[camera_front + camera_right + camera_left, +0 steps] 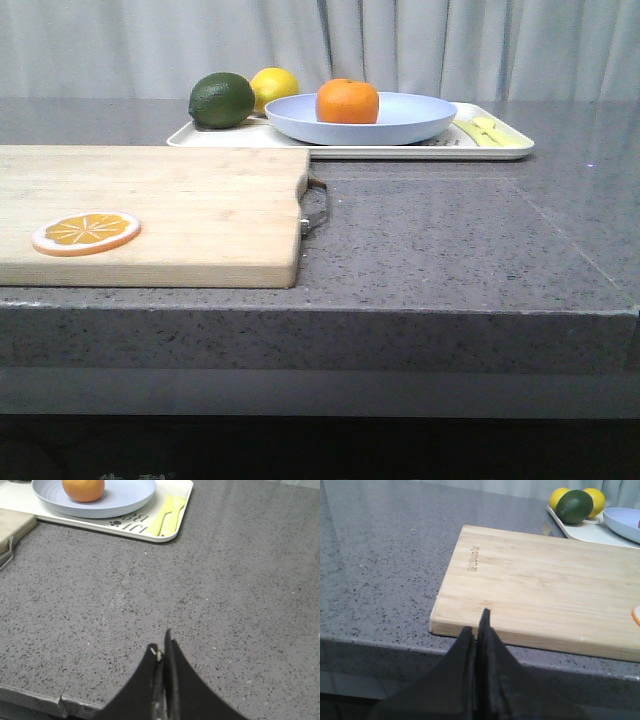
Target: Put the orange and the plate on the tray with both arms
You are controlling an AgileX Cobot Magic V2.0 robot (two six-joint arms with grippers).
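Note:
The orange (347, 101) sits in the pale lavender-blue plate (400, 122), and the plate rests on the cream-white tray (330, 148) at the back of the counter. The right wrist view shows the same orange (83, 489), plate (125, 500) and tray (150, 532) far from my gripper. My left gripper (476, 625) is shut and empty at the counter's front edge, just before the wooden cutting board (540, 585). My right gripper (161, 647) is shut and empty over bare counter near the front edge. Neither gripper shows in the front view.
A dark green lime (221, 100) and a yellow lemon (273, 86) lie on the tray's left end, with pale yellow cutlery (490, 131) at its right end. The cutting board (150, 215) carries a flat orange slice (86, 232) and has a metal handle (316, 205).

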